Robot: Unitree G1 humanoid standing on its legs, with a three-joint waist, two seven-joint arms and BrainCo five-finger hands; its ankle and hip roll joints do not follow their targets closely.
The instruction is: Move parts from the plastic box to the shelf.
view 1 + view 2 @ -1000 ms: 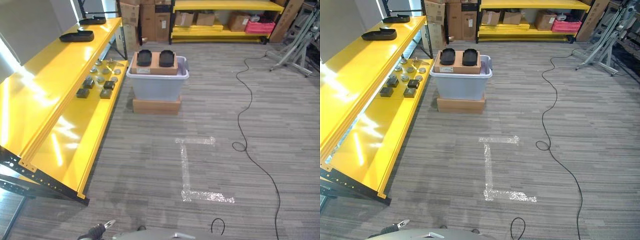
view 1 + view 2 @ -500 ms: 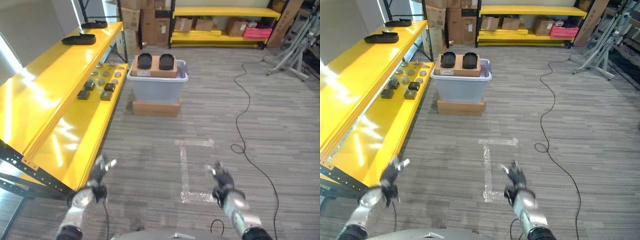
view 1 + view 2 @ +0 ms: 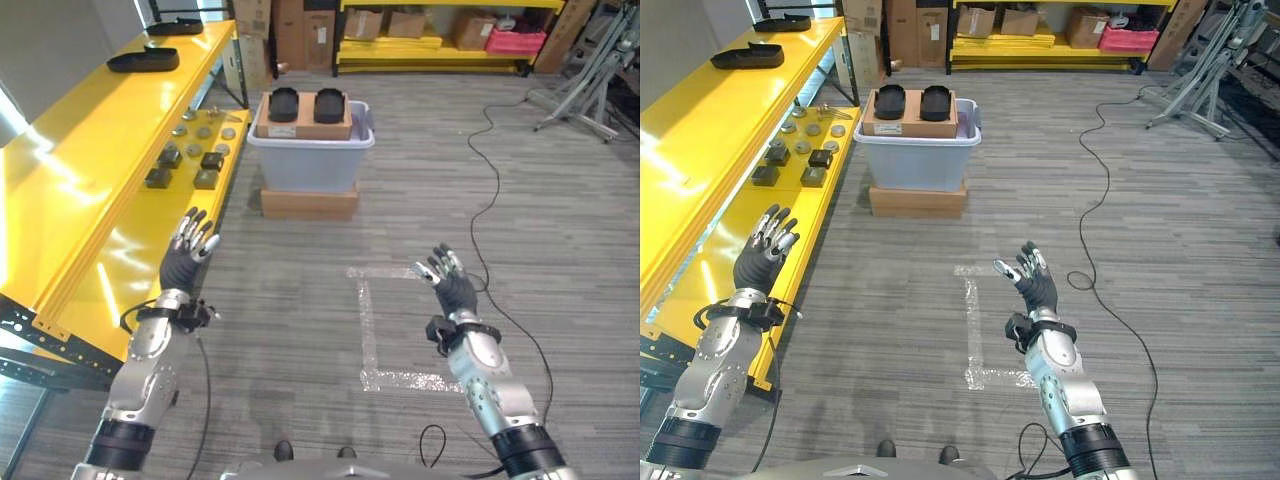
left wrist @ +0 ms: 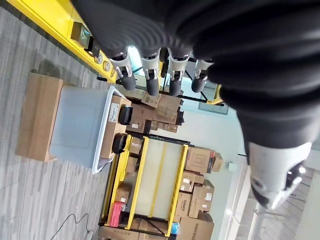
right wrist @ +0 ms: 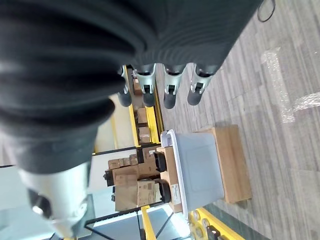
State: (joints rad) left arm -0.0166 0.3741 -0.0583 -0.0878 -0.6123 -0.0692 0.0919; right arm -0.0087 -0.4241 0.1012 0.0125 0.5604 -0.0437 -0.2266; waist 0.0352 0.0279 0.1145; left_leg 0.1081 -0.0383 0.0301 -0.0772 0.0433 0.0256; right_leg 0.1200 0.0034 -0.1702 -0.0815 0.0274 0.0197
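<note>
Both hands, left hand (image 3: 187, 262), right hand (image 3: 452, 290), spread empty over grey floor (image 3: 300, 300); yellow shelf (image 3: 90, 190) left.

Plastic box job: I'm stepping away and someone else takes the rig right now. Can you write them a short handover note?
Left hand: raised, open, holding nothing, beside the yellow shelf's front edge.
Right hand: raised, open, holding nothing, over the floor by the tape mark.
Plastic box: ahead, out of reach, set on a flat cardboard box. A cardboard tray with two black parts lies across its top.
Done: nothing placed yet; several small parts already lie on the shelf's lower level.
Left: walk up to the box, pick up parts, and set them on the shelf.
</note>
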